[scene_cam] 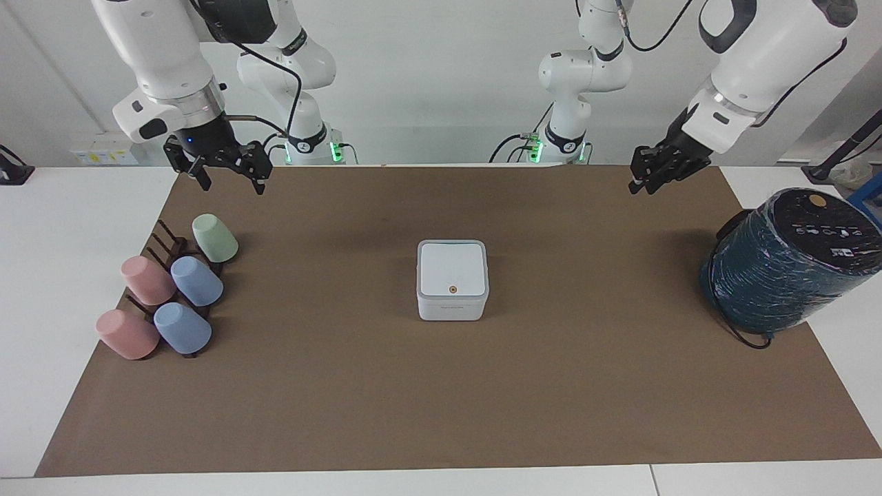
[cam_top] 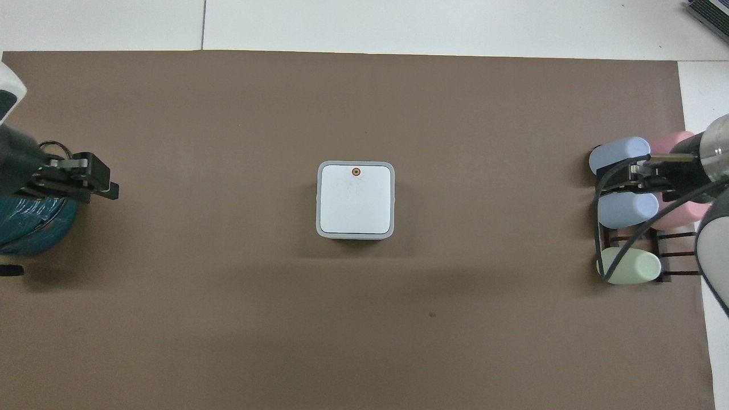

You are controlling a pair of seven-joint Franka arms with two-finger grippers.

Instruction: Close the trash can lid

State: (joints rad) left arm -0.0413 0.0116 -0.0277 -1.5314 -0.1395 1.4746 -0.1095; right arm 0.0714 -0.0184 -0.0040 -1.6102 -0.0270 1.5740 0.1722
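Facing view first: the trash can [scene_cam: 452, 289] sits in the middle of the brown mat [scene_cam: 441, 399], and its lid [scene_cam: 452, 269] lies flat on top, orange dot up. So by my reckoning the closing is done and all that's left is parking the arms. My left gripper [scene_cam: 658, 169] hangs in the air over the mat's edge at the left arm's end of the table, holding nothing; whether its fingers are apart or together I honestly can't tell from here. My right gripper [scene_cam: 222, 167] waits up over the mat's corner by the cup rack [scene_cam: 169, 256], fingers spread and empty.

Counts here: one bin, one lid, five cups lying on the rack (two pink [scene_cam: 146, 280], two blue [scene_cam: 196, 281], one green [scene_cam: 214, 238]), plus one big teal wrapped cylinder [scene_cam: 785, 265] at the left arm's end.

Overhead view: same story, the lid [cam_top: 355, 200] sits square inside the can's rim, no gap that I can spot. Left gripper [cam_top: 85, 177] shows over the mat just beside the teal cylinder [cam_top: 31, 225], well apart from the bin. Right gripper [cam_top: 638, 176] hangs over the cups. I can make out all five cups from here, two blue, one green and two pink, though my right arm partly covers the pink ones.
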